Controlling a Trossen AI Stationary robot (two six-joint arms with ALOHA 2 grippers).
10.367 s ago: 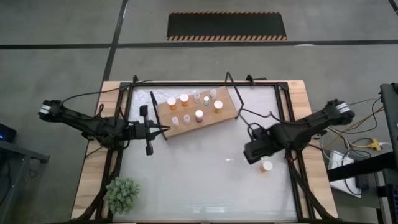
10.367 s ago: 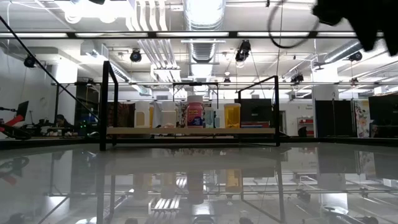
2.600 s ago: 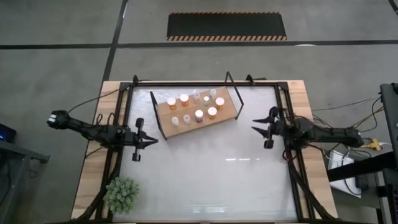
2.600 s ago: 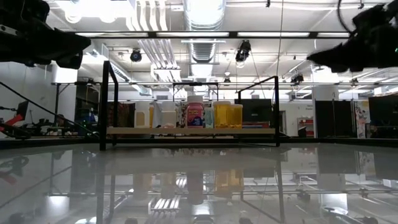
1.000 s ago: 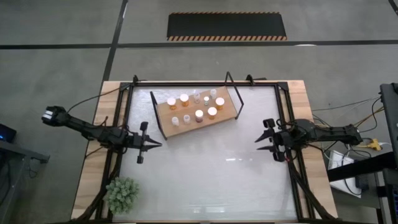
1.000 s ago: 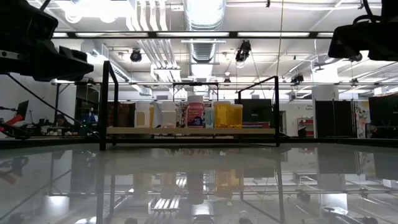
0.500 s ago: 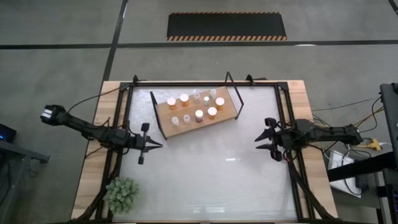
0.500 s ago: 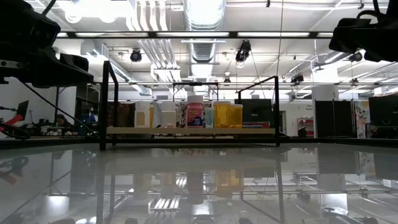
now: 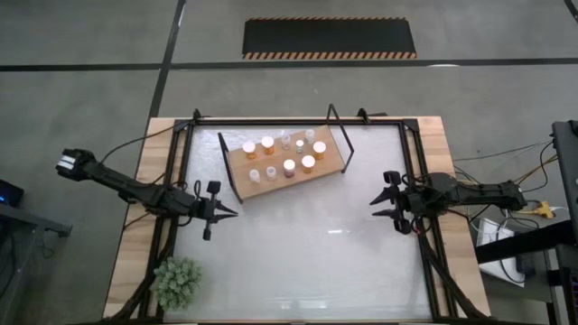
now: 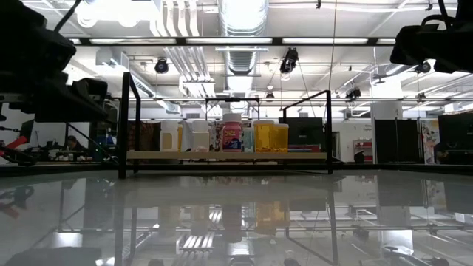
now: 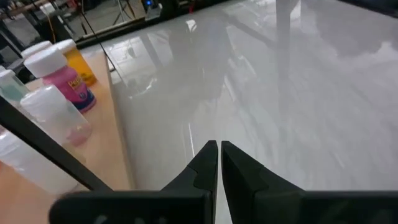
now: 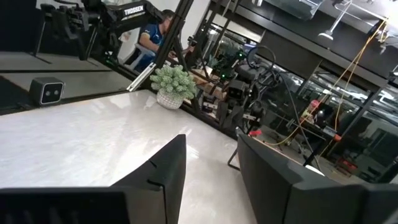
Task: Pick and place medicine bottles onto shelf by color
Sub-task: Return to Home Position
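The shelf (image 9: 284, 161) is a light wooden board with black wire end frames, lying at the table's far middle. Several medicine bottles (image 9: 289, 166) stand upright on it: orange (image 9: 268, 143), clear (image 9: 285, 140) and pink (image 11: 68, 84). The low view shows them in a row (image 10: 231, 137) on the board (image 10: 225, 155). My left gripper (image 9: 233, 213) hovers shut just near-left of the shelf's left end, its tips (image 11: 219, 149) over bare table. My right gripper (image 9: 377, 204) is open near the table's right edge, nothing between its fingers (image 12: 211, 155).
A small potted plant (image 9: 178, 282) stands at the near left corner, also visible in the right wrist view (image 12: 173, 84). Black frame rails (image 9: 424, 226) run along the table's sides. The wide white tabletop (image 9: 307, 262) lies between the arms. A person (image 12: 158, 28) shows beyond the table.
My left gripper has drifted a little toward the table's right and near edges, staying shut.
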